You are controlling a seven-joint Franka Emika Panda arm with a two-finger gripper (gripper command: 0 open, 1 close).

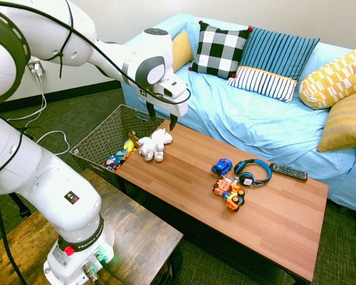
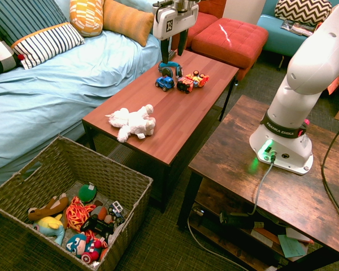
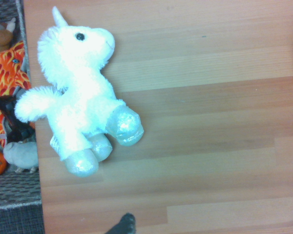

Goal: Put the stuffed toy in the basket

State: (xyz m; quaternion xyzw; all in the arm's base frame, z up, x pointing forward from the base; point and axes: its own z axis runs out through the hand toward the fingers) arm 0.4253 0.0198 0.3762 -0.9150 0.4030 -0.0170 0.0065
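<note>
One toy [image 1: 153, 144] matters here: the white plush unicorn lying on its side on the table [image 1: 273, 219], near the end next to the basket [image 2: 127, 186]. In the first exterior view the basket sits at about nine o'clock from it, on the floor and already holding other toys. The gripper [image 1: 161, 117] hangs above the plush, at roughly twelve o'clock, its fingers spread apart and empty. The likely risks: a shallow pinch on fluffy fur could slip as the arm lifts, or a descent off-centre could nudge the toy off the table edge. Letting go too early would drop it short of the basket rim.
</note>
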